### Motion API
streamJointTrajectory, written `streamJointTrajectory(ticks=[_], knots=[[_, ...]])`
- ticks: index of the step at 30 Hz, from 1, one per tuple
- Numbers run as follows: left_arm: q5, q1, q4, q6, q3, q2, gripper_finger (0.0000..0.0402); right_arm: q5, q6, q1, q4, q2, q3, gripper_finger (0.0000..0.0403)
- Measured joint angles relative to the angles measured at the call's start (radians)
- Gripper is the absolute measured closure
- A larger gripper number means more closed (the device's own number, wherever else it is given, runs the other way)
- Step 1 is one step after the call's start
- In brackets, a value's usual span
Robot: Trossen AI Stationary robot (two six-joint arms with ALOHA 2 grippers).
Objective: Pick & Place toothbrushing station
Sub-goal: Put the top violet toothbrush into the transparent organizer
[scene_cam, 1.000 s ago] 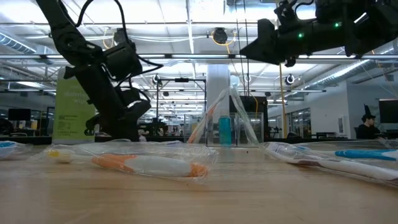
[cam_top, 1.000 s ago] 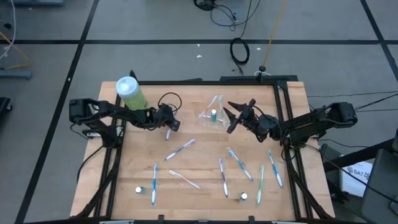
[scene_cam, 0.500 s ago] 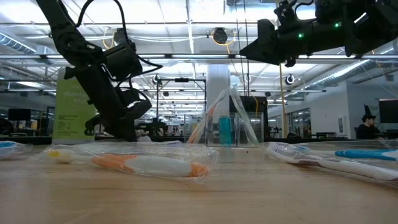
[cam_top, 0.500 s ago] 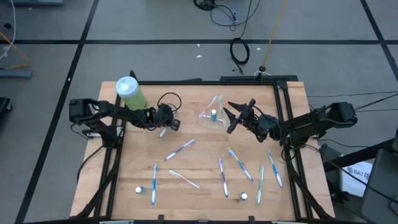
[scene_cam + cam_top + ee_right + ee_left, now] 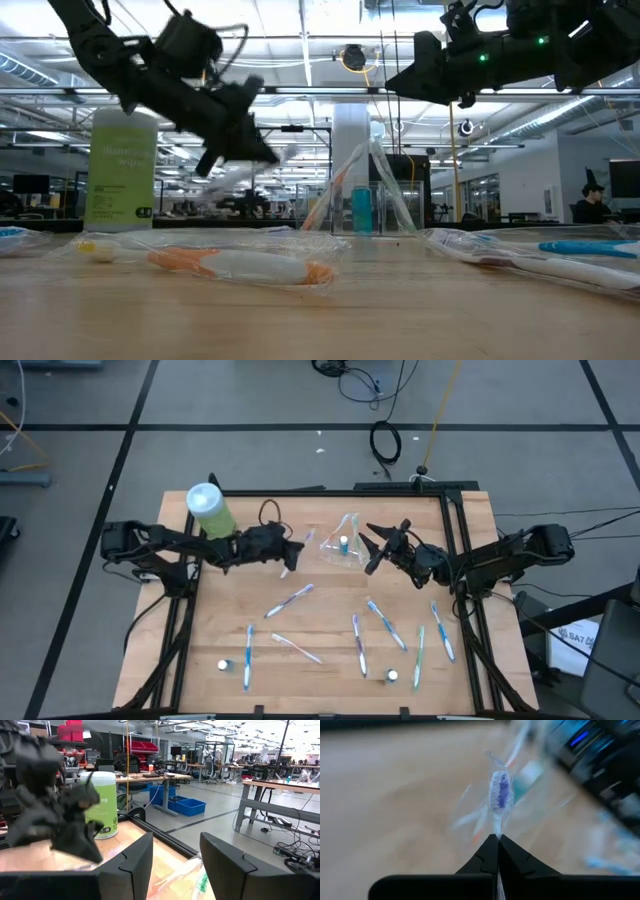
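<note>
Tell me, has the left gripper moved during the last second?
Yes. The left gripper, shut on a toothbrush, has swung away from the green bottle toward the clear cup, and now rides higher above the table.

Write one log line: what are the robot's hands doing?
left hand: shut on toothbrush, lifted near cup | right hand: open beside cup

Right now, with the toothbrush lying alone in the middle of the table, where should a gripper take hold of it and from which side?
Grip that toothbrush at mid-handle, coming straight down from above. It lies flat on the wooden table, slanted, with bare wood on both long sides, so jaws set across its thin handle should have room. The wrapper may slip.
</note>
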Motion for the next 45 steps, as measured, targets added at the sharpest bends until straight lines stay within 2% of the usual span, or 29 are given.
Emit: streamJointTrajectory(ticks=[4,9,12,16,20,29,33,36,45], knots=[[-0.038,-0.026,0.18,0.069,0.0,-0.036,0.0396,-0.001,0.0,0.0,0.0,0.0,0.0,0.0248],[-0.159,-0.064,0.478,0.275,0.001,-0.036,0.0396,-0.002,0.0,0.0,0.0,0.0,0.0,0.0248],[-0.204,-0.072,0.549,0.369,0.002,-0.034,0.0399,-0.002,0.0,0.0,0.0,0.0,0.0,0.0248],[-0.277,-0.064,0.552,0.455,0.03,-0.029,0.0398,-0.002,-0.001,0.0,0.006,0.0,0.0,0.0248],[-0.249,-0.041,0.55,0.469,0.085,0.019,0.0399,-0.003,0.0,-0.012,0.008,0.0,0.0,0.0248],[-0.206,-0.004,0.556,0.501,0.274,0.275,0.04,-0.003,0.0,-0.027,0.008,0.0,0.0,0.0248],[-0.185,0.009,0.624,0.526,0.338,0.392,0.04,-0.003,-0.001,-0.029,0.007,0.0,0.0,0.0248],[-0.188,0.012,0.668,0.535,0.346,0.436,0.0401,-0.003,-0.001,-0.029,0.006,0.0,0.0,0.0248],[-0.271,0.011,0.659,0.533,0.346,0.533,0.0401,-0.003,0.0,-0.023,-0.038,0.0,0.0,0.0248]])
